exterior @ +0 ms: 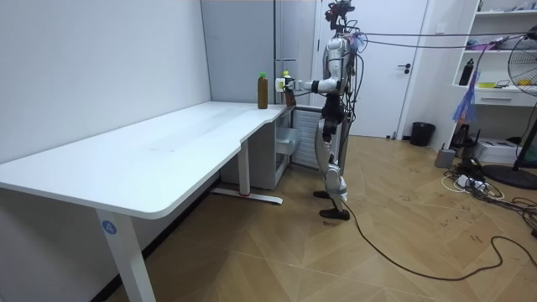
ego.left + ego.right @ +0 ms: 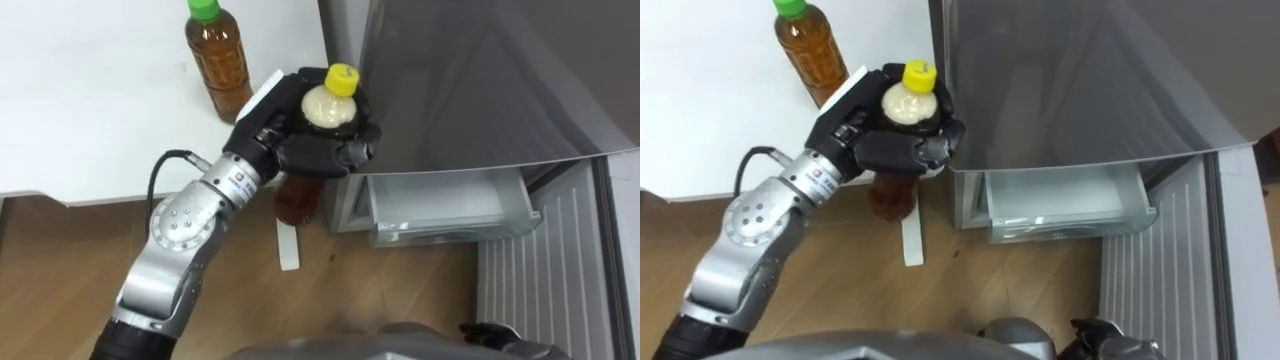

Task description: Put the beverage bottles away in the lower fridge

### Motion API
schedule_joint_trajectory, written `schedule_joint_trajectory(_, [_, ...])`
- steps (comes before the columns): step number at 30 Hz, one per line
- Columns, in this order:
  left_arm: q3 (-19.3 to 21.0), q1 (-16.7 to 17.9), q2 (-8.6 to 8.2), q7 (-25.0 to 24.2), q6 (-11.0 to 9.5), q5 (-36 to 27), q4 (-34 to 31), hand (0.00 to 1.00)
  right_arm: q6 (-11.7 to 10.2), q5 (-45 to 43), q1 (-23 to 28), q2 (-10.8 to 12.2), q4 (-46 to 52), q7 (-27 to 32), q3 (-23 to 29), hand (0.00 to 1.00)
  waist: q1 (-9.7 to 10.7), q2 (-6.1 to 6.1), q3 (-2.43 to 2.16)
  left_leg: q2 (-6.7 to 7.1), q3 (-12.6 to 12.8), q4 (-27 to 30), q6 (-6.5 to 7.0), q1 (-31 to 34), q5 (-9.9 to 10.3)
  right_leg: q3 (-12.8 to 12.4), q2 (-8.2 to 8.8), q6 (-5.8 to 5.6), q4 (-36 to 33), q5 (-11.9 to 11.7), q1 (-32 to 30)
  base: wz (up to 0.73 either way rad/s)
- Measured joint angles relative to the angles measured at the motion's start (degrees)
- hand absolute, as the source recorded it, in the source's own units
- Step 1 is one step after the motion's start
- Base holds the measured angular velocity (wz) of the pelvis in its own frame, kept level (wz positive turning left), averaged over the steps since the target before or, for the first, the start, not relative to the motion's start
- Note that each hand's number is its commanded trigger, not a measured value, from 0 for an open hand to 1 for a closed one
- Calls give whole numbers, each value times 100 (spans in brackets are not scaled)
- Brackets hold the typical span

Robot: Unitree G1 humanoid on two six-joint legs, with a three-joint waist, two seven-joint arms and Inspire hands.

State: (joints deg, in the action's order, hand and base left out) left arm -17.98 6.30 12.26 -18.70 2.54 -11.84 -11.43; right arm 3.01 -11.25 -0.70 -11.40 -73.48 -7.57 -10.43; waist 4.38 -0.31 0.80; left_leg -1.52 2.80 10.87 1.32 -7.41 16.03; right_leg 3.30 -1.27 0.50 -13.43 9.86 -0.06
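My left hand [image 2: 310, 148] is shut on a tea bottle with a yellow cap [image 2: 332, 102], gripping it just below the neck. The bottle's brown body [image 2: 298, 200] hangs upright over the floor, between the white table's corner and the grey fridge [image 2: 470, 90]. A second tea bottle with a green cap [image 2: 218, 62] stands on the table [image 2: 90, 110] just behind the hand. The lower fridge is open, and a clear drawer [image 2: 450, 208] shows inside it. A dark bit of my right hand [image 2: 490, 334] peeks in at the bottom edge. In the room view I stand at the fridge [image 1: 294, 50] with my left arm stretched toward the table end.
The open lower door's ribbed white inner side [image 2: 545, 285] stands to my right of the drawer. The table's white foot [image 2: 288, 245] lies on the wooden floor under the held bottle. A long white table [image 1: 151, 159] runs along the wall in the room view.
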Motion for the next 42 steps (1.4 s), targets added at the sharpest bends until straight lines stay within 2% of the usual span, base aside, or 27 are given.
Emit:
schedule_joint_trajectory(4, [-252, -59, -10, -111, -8, 0, 24, 100, -63, -33, -203, -16, 35, 129, -309, 0, -1, -9, 8, 2, 1, 0, 0, -3, 0, 2, 2, 0, 3, 0, 4, 0])
schedule_joint_trajectory(9, [-308, -59, -8, -139, -9, 2, 111, 100, -71, -33, -247, -58, 345, 191, -496, 0, -3, -11, 23, -4, 4, 3, 0, 23, 0, 19, -4, 3, 57, -28, 6, 0])
schedule_joint_trajectory(14, [-374, -60, -7, -156, -20, 6, 449, 100, -71, -34, -246, -194, 877, 100, -756, 0, -15, -22, 31, -2, 3, 23, 0, 53, 0, 18, 1, 3, 39, -29, -23, 0])
schedule_joint_trajectory(17, [-388, -60, -8, -157, -35, 7, 474, 100, -72, -34, -245, -195, 1109, 65, -761, 0, -30, -56, 53, -1, 3, 52, 0, 86, 0, 13, 2, 4, 15, -29, -76, 0])
schedule_joint_trajectory(21, [-371, -60, -4, -135, -42, 21, 471, 100, -72, -6, -189, -219, 1627, 16, -736, 0, -36, -58, 53, 1, 33, 50, 0, 90, 0, -21, -2, 4, -14, -29, -115, -7])
schedule_joint_trajectory(24, [-371, -60, 5, -102, -43, 21, 470, 100, -265, 554, -169, -70, 2380, -97, -626, 0, -36, -60, 49, -4, 37, 69, -3, 86, -2, -25, -11, 12, -18, -34, -110, -1])
schedule_joint_trajectory(26, [-370, -59, 5, -106, -60, 144, 470, 100, -505, 934, -168, 207, 2790, -338, -627, 0, -34, -53, 35, -14, 28, 73, -10, 73, -6, -1, -15, 22, -1, -40, -78, 7])
schedule_joint_trajectory(29, [-351, -45, 32, -127, -62, 283, 471, 100, -619, 1447, -151, 354, 3047, -788, -678, 0, -104, -35, 23, -25, 11, 63, -12, 6, -7, 7, -24, 21, 100, -70, 45, 7])
schedule_joint_trajectory(31, [-304, -25, 33, -169, -62, 283, 471, 100, -617, 1620, -55, 359, 3228, -1016, -689, 0, -157, -40, 18, -29, 13, 43, -12, -40, -7, 16, -25, 20, 130, -71, 124, 0])
schedule_joint_trajectory(32, [-270, 6, 33, -167, -63, 288, 471, 100, -616, 1656, 11, 360, 3330, -1141, -702, 0, -170, -35, -14, -28, 10, 44, -12, -48, -7, 15, -24, 11, 178, -86, 156, 0])
schedule_joint_trajectory(42, [-322, 49, 39, -151, -63, 403, 471, 100, -609, 1827, 54, 309, 4194, -2265, -1106, 0, -176, -22, -15, -7, -135, 52, -12, -31, -7, 157, 13, 6, 190, -90, 206, 8])
